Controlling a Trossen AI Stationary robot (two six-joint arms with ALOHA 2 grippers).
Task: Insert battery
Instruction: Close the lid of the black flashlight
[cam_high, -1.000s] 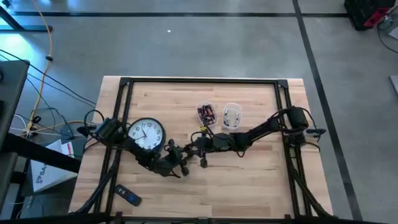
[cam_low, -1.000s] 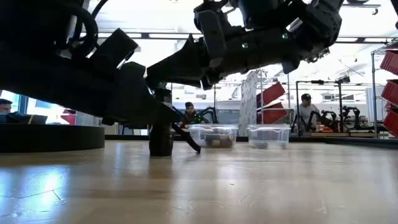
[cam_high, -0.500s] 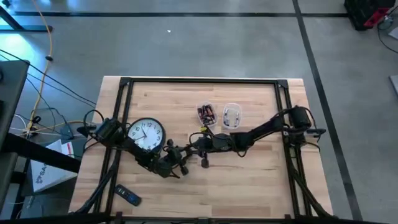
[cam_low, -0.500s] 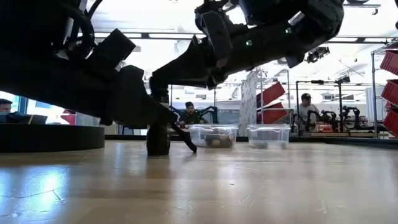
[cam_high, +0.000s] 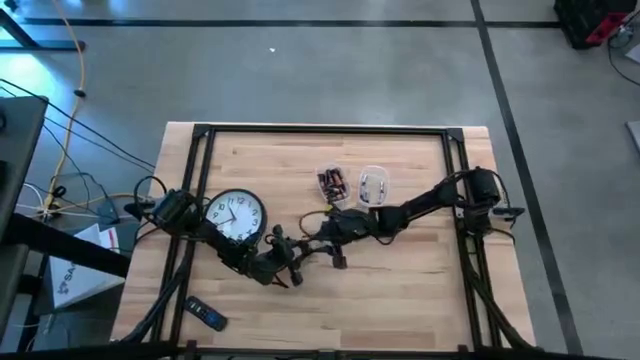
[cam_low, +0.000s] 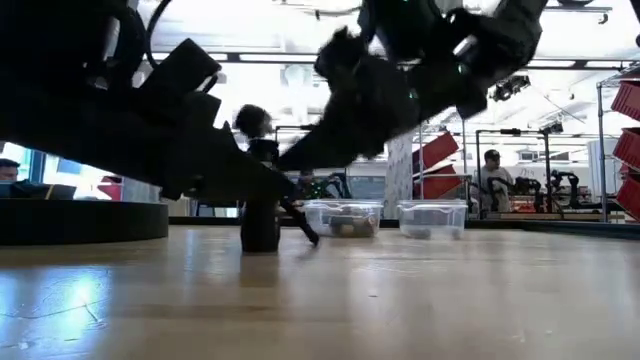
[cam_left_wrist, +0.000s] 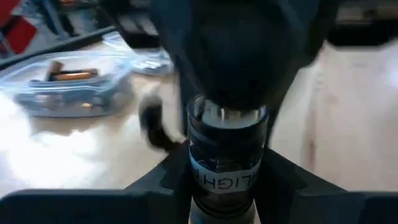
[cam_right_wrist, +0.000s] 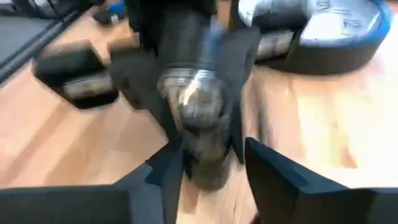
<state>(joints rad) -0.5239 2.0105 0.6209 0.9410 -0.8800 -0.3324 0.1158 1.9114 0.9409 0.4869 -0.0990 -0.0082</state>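
I have the wooden surface (cam_high: 400, 290) laid out with the wall clock (cam_high: 236, 216) at my left. Two clear tubs sit toward the far edge, the battery tub (cam_high: 331, 182) and its neighbour (cam_high: 372, 185); a small remote (cam_high: 206, 316) lies near the front left corner.

My left tool (cam_high: 283, 266) is clamped on the flashlight (cam_left_wrist: 227, 149), held upright with its base on the surface, just in front of the clock. The left wrist view shows its open end ringed in metal, with the fingers (cam_left_wrist: 155, 180) pressed to either side of the barrel.

What has changed: half a second ago my right tool (cam_high: 335, 250) was down at the flashlight's mouth; it has now pulled back to the right and sits lower. The right wrist view is smeared by that motion, so I cannot tell whether its fingers are apart or together, nor whether a battery is in them. I judge the cell may already be seated, but I can't confirm it.
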